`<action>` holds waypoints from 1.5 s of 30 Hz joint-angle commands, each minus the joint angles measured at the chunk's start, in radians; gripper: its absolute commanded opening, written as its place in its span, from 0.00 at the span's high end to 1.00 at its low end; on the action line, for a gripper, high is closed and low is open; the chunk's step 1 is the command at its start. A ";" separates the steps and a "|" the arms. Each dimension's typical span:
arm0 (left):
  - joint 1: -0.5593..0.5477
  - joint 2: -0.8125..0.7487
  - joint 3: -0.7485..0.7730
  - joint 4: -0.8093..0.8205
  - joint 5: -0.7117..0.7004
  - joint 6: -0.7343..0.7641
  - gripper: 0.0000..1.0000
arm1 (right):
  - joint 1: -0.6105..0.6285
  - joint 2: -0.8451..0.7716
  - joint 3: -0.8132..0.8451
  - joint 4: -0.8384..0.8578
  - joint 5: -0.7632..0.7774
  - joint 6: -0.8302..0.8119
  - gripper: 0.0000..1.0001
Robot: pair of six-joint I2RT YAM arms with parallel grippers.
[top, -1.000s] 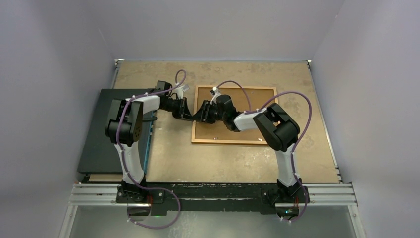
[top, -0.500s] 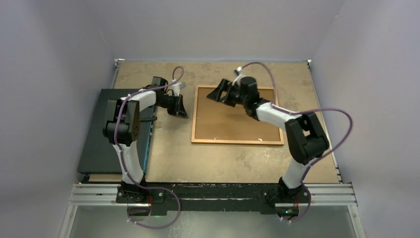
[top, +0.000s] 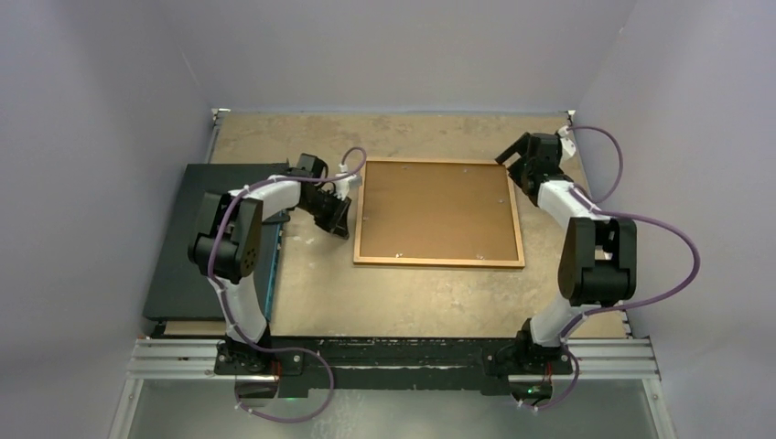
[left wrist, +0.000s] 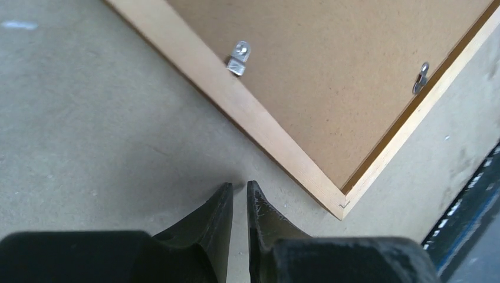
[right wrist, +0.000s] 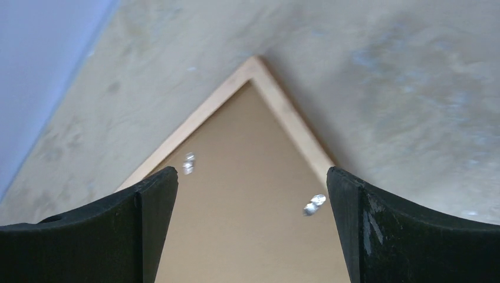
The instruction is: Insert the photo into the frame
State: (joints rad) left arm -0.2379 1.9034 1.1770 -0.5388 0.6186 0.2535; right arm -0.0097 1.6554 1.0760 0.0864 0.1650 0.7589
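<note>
Soft, even light falls from above on the mottled tan counter [top: 412,302]; shadows under the arms are faint and diffuse; the left wrist view is crisp on the thin orange-brown wooden frame [left wrist: 265,127]; in the right wrist view the small silver metal clips [right wrist: 313,204] are smeared by blur; the black right gripper [right wrist: 250,171] looks sharp near the lens.

The backing board [top: 437,210] fills the frame [top: 437,262], hiding whatever lies beneath it. The left wrist view cuts the frame off beyond one corner. The right wrist view shows only another corner, where two metal clips [right wrist: 314,204] are blurred. Left of the frame, the left arm [top: 227,240] covers part of the dark box [top: 183,265].
</note>
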 commanded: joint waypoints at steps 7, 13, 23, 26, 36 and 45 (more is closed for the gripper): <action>-0.093 -0.059 -0.063 0.013 -0.124 0.119 0.89 | -0.064 0.210 0.115 -0.076 0.017 -0.012 0.01; -0.128 -0.062 -0.074 0.003 -0.100 0.137 0.90 | -0.044 0.317 0.153 0.006 -0.078 -0.043 0.01; -0.328 0.001 -0.047 0.006 -0.037 0.115 0.90 | 0.176 0.514 0.469 -0.020 -0.263 -0.103 0.01; -0.412 0.033 -0.023 0.016 -0.023 0.099 0.90 | 0.232 0.565 0.560 -0.016 -0.351 -0.119 0.01; -0.522 0.157 0.076 0.080 0.018 0.014 0.78 | 0.378 0.660 0.720 -0.011 -0.542 -0.184 0.01; -0.511 -0.015 0.040 -0.054 0.033 0.056 0.55 | 0.336 0.537 0.696 -0.029 -0.420 -0.211 0.01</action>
State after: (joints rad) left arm -0.7719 1.9690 1.2430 -0.5575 0.7521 0.2310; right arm 0.3923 2.3104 1.7615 0.0586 -0.3046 0.5758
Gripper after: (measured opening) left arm 0.419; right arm 0.987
